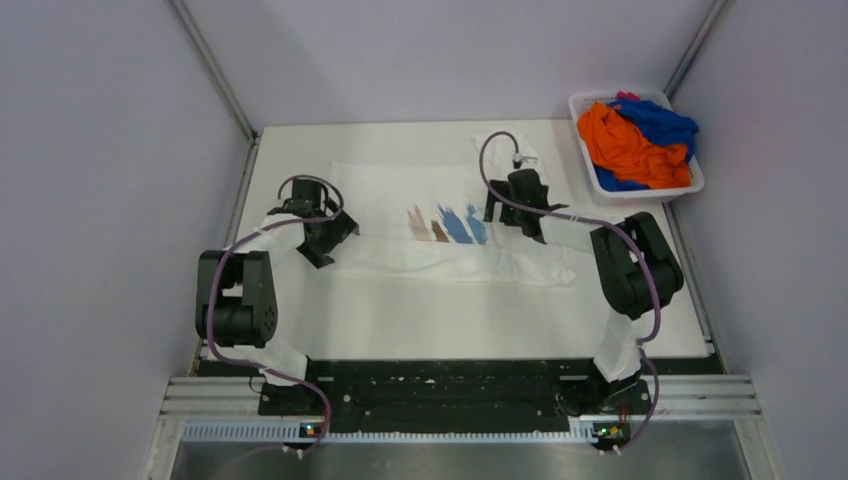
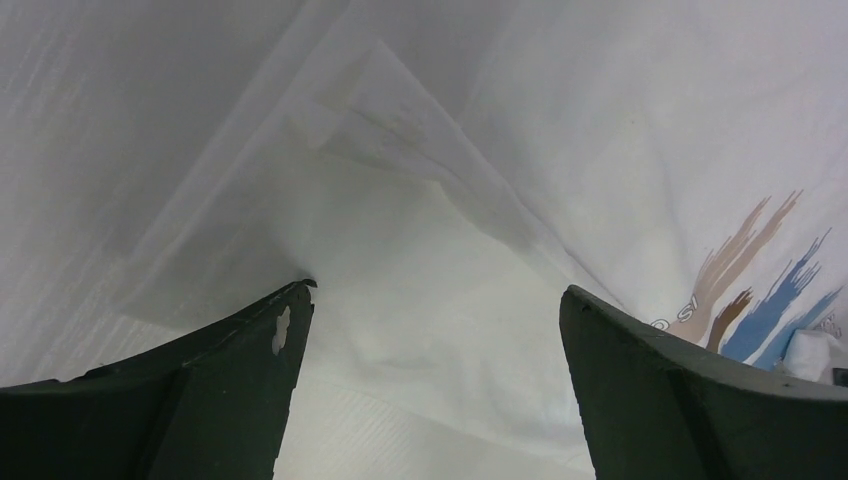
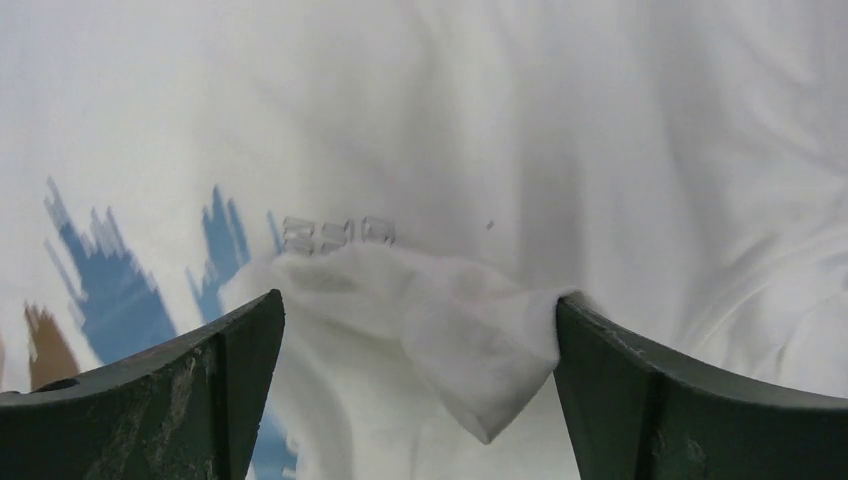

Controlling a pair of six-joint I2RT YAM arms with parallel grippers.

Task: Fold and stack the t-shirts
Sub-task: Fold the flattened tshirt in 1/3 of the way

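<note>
**Bench carried one spread shirt and a basket**

The pale bench bore a white t-shirt laid out across its far half. The cloth was rumpled along its near right edge. The shirt's blue and brown brush-stroke print faced up near the middle. A white plastic basket sat at the far right corner, near the shirt's right end.

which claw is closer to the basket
Right. The right claw sits over the white t-shirt just left of the basket; the left claw is at the shirt's far left end.
</note>
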